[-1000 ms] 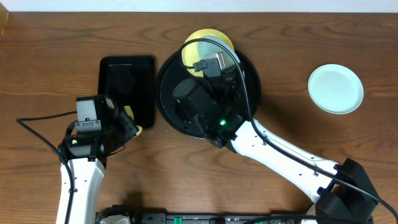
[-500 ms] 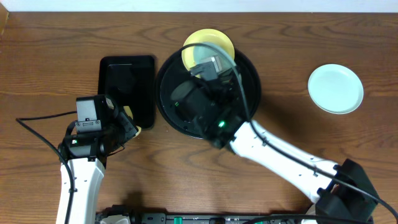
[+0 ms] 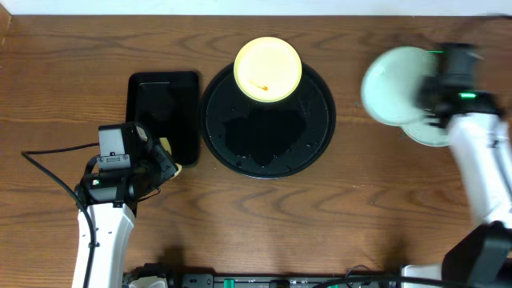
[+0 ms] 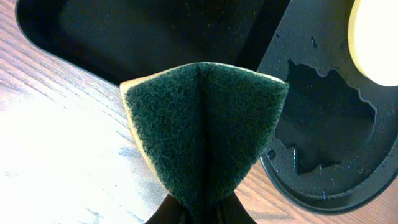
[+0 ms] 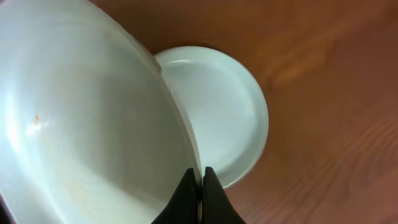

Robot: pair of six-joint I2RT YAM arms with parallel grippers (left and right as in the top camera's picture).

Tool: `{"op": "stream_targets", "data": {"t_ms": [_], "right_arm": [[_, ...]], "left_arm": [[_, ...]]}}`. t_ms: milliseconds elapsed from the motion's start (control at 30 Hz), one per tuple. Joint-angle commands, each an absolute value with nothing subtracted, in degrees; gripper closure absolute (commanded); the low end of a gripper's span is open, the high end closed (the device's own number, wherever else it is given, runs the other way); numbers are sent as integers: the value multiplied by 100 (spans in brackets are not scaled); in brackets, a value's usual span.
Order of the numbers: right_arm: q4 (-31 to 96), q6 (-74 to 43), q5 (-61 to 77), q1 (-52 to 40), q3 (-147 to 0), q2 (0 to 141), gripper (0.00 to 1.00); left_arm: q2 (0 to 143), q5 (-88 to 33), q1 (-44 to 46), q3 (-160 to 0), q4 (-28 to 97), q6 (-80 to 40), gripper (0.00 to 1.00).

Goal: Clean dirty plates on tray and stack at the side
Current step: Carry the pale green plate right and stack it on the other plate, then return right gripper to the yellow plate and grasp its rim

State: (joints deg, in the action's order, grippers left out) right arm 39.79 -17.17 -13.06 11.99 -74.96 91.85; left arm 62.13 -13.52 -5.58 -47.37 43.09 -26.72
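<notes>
Now the tray, with what looks like water pooled in it, carries the smeared yellow plate at its far rim. The right gripper pinches a tilted mint plate above the second mint plate. The left gripper clenches a folded sponge.

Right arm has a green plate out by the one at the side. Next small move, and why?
Probably level the held mint plate and lower it centred over the resting mint plate. The right end effector pinches the held plate's rim; it appears tilted and only partly overlaps the one on the table.
</notes>
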Motion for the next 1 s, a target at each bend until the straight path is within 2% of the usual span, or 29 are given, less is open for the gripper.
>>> {"op": "stream_targets", "data": {"t_ms": [0,100,233,267,300,367,433,467,600,733,967], "right_arm": [[3983,-1927,558,2126,-7529,9548,99],[3957,-1927,1061,2777,-7529,9968,99],[3798,-1927,1232,3129,-7529,10431,99],[3756,-1927,1232,3155,-7529,10514,93],[3706,-1925,1232,3170,-7529,10575,83],[3614,-1925,1232,3175,-7529,10639,49],[3546,-1879,1264,3175,-7531,10639,23],[3544,-1841,1352,3166,-7540,10630,20],[3590,-1157,2532,2991,-7577,10628,27],[4110,-425,2523,2346,-7887,10630,27],[5516,106,1262,478,-10110,10798,12]], "left_arm": [[6184,-1295,-582,-4797,4300,-2569,92],[6184,-1295,-582,-4797,4300,-2569,92],[6184,-1295,-582,-4797,4300,-2569,92],[6182,-1295,-582,-4797,4303,-2569,92],[6184,-1295,-582,-4797,4303,-2569,92],[6184,-1295,-582,-4797,4300,-2569,92],[6182,-1295,-582,-4797,4298,-2569,92],[6184,-1295,-582,-4797,4298,-2569,92],[6184,-1256,-582,-4797,4285,-2550,92],[6184,-1234,-582,-4797,4263,-2550,92],[6224,-1236,-582,-4797,4344,-2506,92]]}}
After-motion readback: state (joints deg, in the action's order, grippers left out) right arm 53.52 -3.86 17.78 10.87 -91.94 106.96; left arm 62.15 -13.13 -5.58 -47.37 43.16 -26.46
